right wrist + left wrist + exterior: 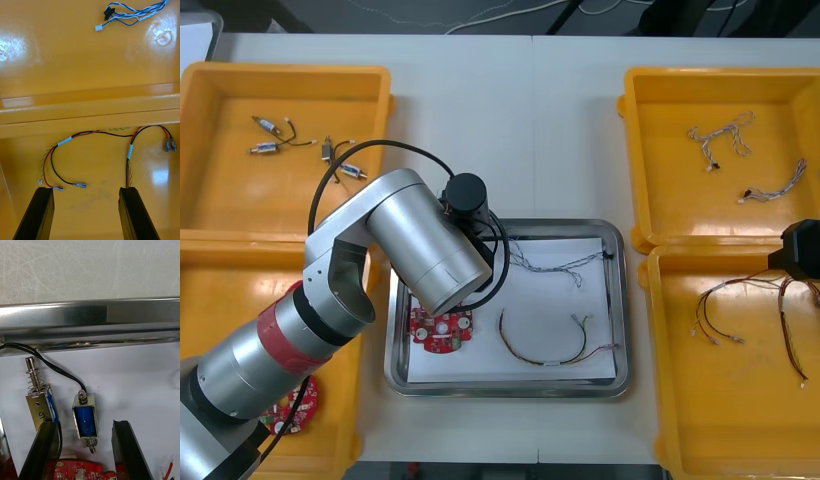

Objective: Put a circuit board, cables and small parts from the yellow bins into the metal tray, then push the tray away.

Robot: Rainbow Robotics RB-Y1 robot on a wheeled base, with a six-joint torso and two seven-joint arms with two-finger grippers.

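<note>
Four yellow bins stood on the tabletop (pixel 510 120): the upper-left bin (pixel 290 72), the lower-left bin (pixel 230 300), the upper-right bin (pixel 720 76) and the lower-right bin (pixel 662 350). One metal tray (pixel 505 386) sat at the centre of the front view.

Two round red boards showed. The first circuit board (pixel 442 335) lay in the tray's lower left, and the second circuit board (pixel 298 405) lay in the lower-left bin, partly under the arm. The tray also held two cables: a blue and white cable (pixel 555 262) near its upper edge and a dark curved cable (pixel 535 352) below that. Two pale cables (pixel 720 138) lay in the upper-right bin and two red and black cables (pixel 725 295) in the lower-right bin. Four small metal parts (pixel 266 148) lay in the upper-left bin.

The left arm (pixel 420 240) reached from the lower left of the front view, bent, with its wrist over the tray's upper-left corner. The left tool (pixel 84 425) had its fingers apart over the white inside. One blue-bodied part (pixel 85 419) lay loose between them, and a second blue-bodied part (pixel 39 405) lay just beyond one fingertip.

The right arm (pixel 802 250) waited at the right edge of the front view. The right tool (pixel 85 189) had its fingers apart above the lower-right bin's cables and grasped nothing.
</note>
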